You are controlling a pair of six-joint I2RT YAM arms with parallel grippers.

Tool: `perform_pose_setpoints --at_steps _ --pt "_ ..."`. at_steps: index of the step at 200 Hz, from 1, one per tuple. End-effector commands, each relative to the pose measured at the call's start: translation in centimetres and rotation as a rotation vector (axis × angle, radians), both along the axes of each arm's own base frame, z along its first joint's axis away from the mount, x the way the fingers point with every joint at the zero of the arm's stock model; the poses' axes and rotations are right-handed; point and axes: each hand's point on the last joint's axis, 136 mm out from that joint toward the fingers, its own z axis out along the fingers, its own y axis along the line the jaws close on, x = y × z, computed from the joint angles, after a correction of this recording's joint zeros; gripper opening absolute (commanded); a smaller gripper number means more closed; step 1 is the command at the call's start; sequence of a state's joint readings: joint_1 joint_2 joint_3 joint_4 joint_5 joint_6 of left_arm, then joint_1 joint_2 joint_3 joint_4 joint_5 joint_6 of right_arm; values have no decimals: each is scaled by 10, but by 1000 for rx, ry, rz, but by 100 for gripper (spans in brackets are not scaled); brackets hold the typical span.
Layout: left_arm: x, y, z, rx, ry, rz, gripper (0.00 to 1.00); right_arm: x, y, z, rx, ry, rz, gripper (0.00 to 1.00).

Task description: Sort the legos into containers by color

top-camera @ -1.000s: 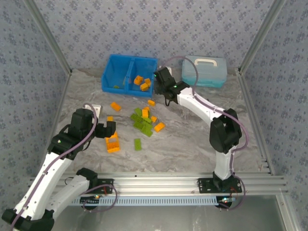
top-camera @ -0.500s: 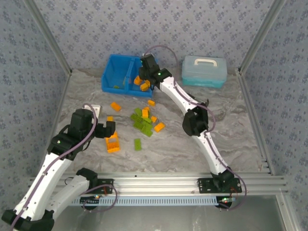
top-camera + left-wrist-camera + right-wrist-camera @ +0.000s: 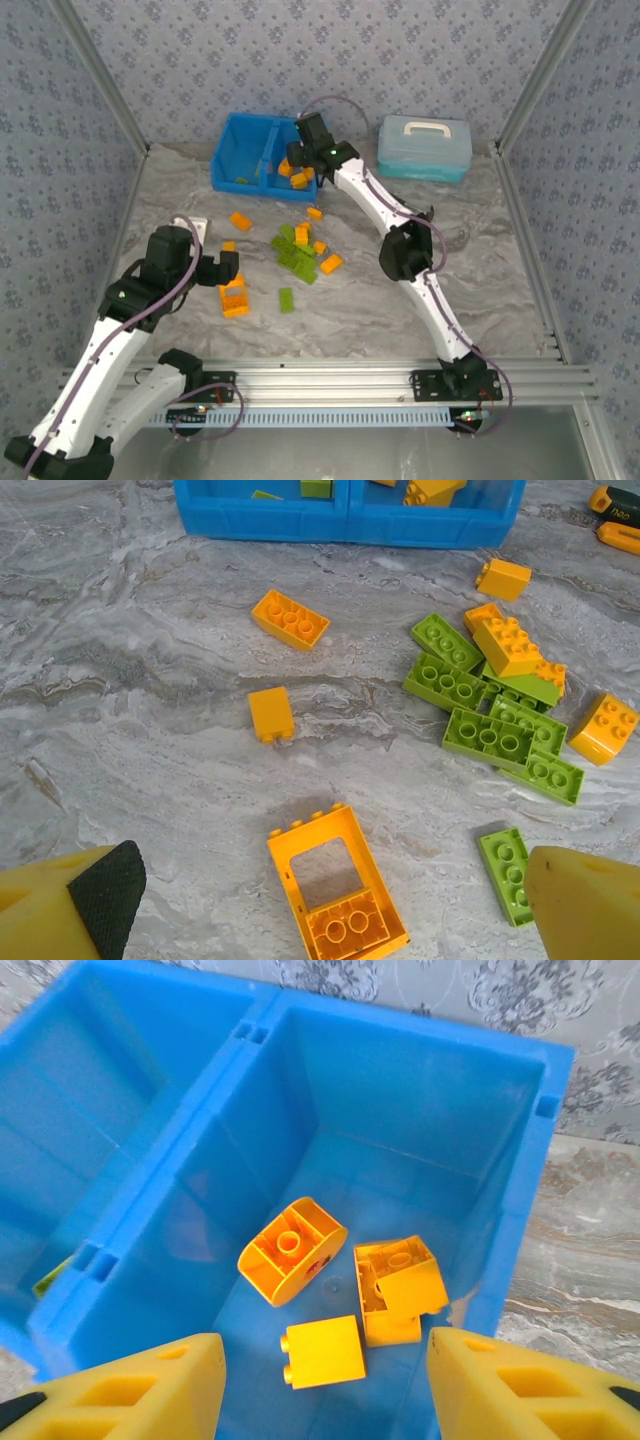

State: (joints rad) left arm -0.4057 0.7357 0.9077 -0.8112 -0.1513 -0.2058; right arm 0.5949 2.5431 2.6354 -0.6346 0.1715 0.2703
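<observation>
The right gripper (image 3: 322, 1385) hangs over the right compartment of the glossy blue plastic bin (image 3: 555, 1080). Its blocky yellow fingers (image 3: 150, 1390) are spread wide with nothing between them. On that compartment's smooth floor lie three orange bricks: a rounded one (image 3: 292, 1250), a sloped one (image 3: 400, 1282) and a small square one (image 3: 322, 1350) with two studs on its side. A sliver of green (image 3: 48, 1280) shows in the left compartment.

The left gripper (image 3: 330, 920) hovers over the veined, grey, marble-look table (image 3: 120, 680), jaws wide apart and empty. One finger is faced with a black foam pad (image 3: 108, 895). Under it lies an orange window-frame block (image 3: 337, 895). Farther off are an upturned brick (image 3: 290, 618), a small plain brick (image 3: 270, 715), both orange, and a heap of studded lime bricks (image 3: 487, 730) with orange ones on top, all short of the bin's front wall.
</observation>
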Motion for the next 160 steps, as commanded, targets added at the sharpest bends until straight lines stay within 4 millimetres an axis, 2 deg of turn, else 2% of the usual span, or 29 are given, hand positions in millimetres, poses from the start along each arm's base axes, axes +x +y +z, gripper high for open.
perform_pose_setpoints --at_steps 1,24,33,41,56,59,70,82,97,111,117,141,160 --pt "6 2 0 -10 5 40 99 -33 -18 105 57 -94 30 58" --pt "14 -11 -3 -149 37 99 99 -69 -35 130 51 -94 61 60" --pt "20 -20 -5 -213 35 115 99 -90 -45 132 47 -92 87 62" --pt "25 -29 -6 -259 31 119 99 -106 -51 145 76 -129 108 63" --pt "33 -42 -13 -320 51 147 99 -140 -68 139 101 -137 140 69" --pt "35 -44 -15 -329 59 152 99 -148 -72 146 119 -154 143 70" --pt "39 -53 -25 -356 101 188 98 -175 -88 139 145 -153 144 77" --pt "41 -65 -35 -371 159 217 95 -196 -102 131 161 -146 134 83" --pt "40 -83 -50 -350 232 232 90 -217 -120 114 169 -119 101 94" --pt "36 -103 -63 -280 275 201 88 -231 -135 101 172 -95 64 100" --pt "33 -108 -72 -231 297 196 86 -237 -141 84 157 -64 47 100" --pt "16 -120 -113 -89 400 188 83 -252 -156 60 146 -26 12 100" --pt "2 -135 -142 -50 470 171 82 -260 -158 46 149 5 20 100"
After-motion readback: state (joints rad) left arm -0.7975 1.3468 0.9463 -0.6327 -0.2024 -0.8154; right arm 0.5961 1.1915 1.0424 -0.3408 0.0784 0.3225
